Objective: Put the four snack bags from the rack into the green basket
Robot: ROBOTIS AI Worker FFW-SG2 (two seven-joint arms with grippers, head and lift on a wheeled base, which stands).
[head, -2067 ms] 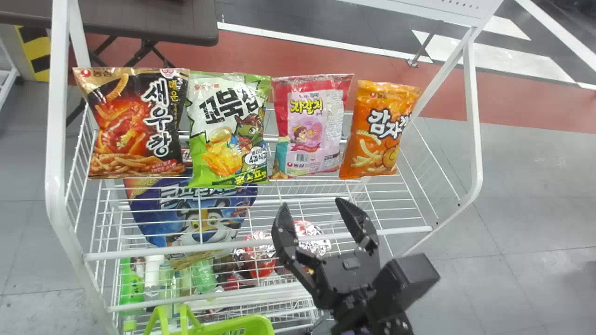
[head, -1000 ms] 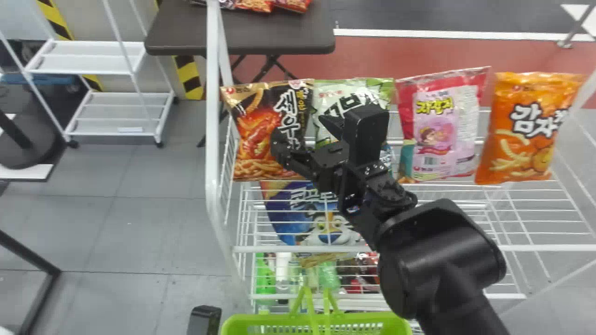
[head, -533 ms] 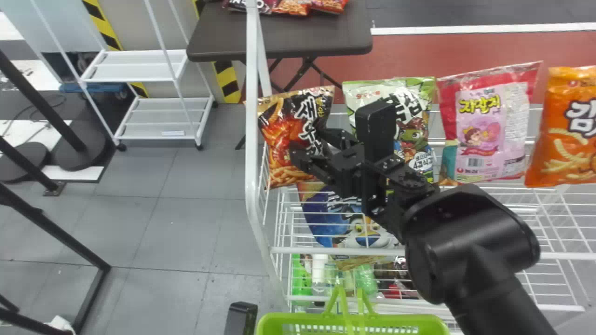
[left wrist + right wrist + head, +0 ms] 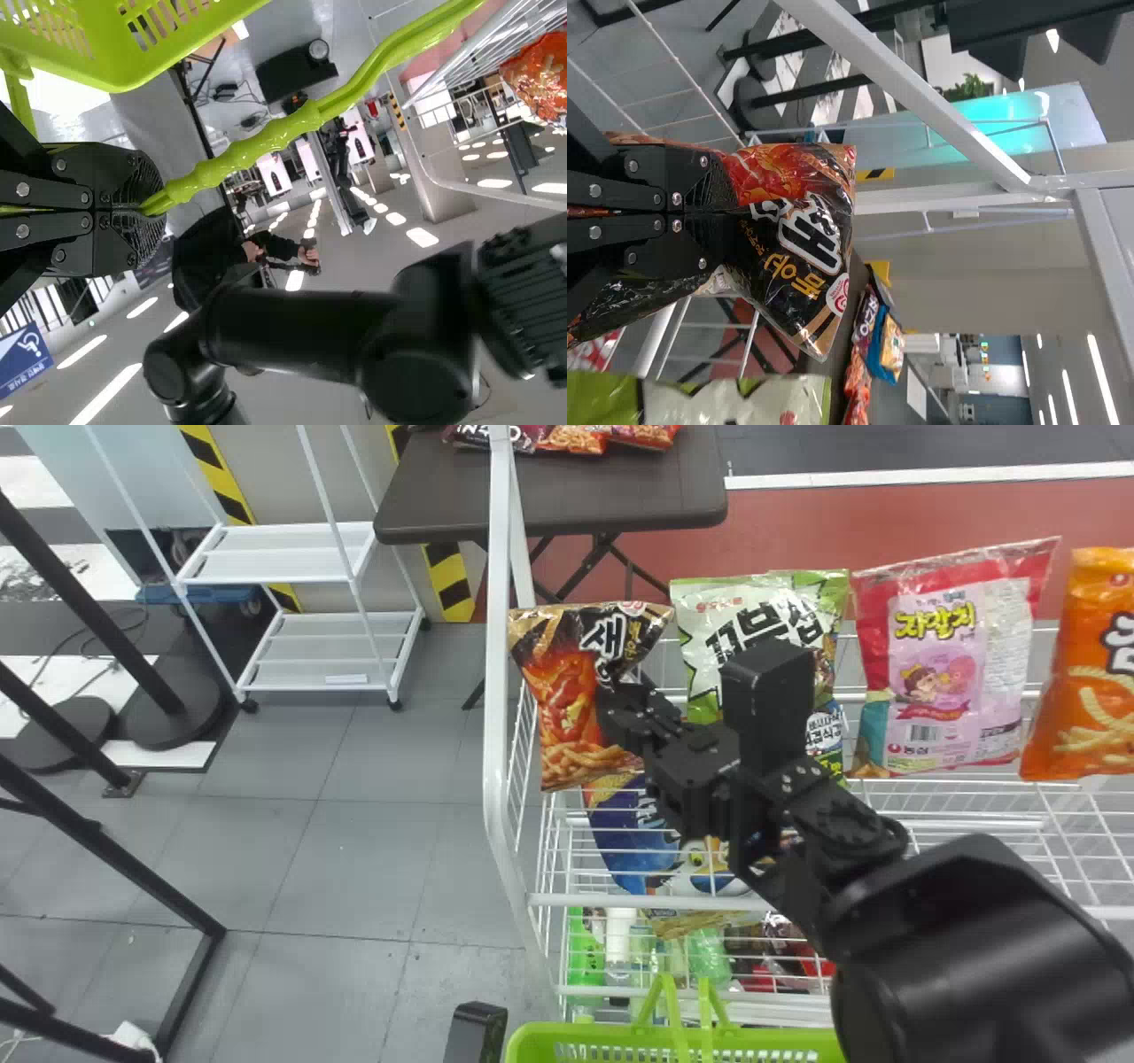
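Pinching the black snack bag (image 4: pixel 567 691) between its fingers, the right gripper (image 4: pixel 631 698) is at the left end of the row on the white rack (image 4: pixel 496 735). Right wrist view: the finger pair is clamped on the bag, whose film creases around the grip. The bag sits tilted, just beside the rack's left post; whether its bottom edge touches the shelf, cannot tell. Next to it stands the white and green snack bag (image 4: pixel 753 624), upright, partly hidden behind the right arm. Further right along the same row: the pink snack bag (image 4: pixel 957 646), upright, then the orange snack bag (image 4: pixel 1094 700), cut by the view's edge. Green basket (image 4: pixel 536 1041): at the bottom edge of the head view, on the near side of the rack, handles raised. Left gripper (image 4: pixel 477 1032): just left of the basket; in the left wrist view its fingers are closed on the basket handle (image 4: pixel 310 115). Lower in the rack: a blue bag (image 4: pixel 620 841) with a tiger picture, and bottles (image 4: pixel 585 957) beneath it. Background: a dark table (image 4: pixel 549 505) bearing small snack packs (image 4: pixel 571 438), and a white shelf cart (image 4: pixel 275 553) to its left.
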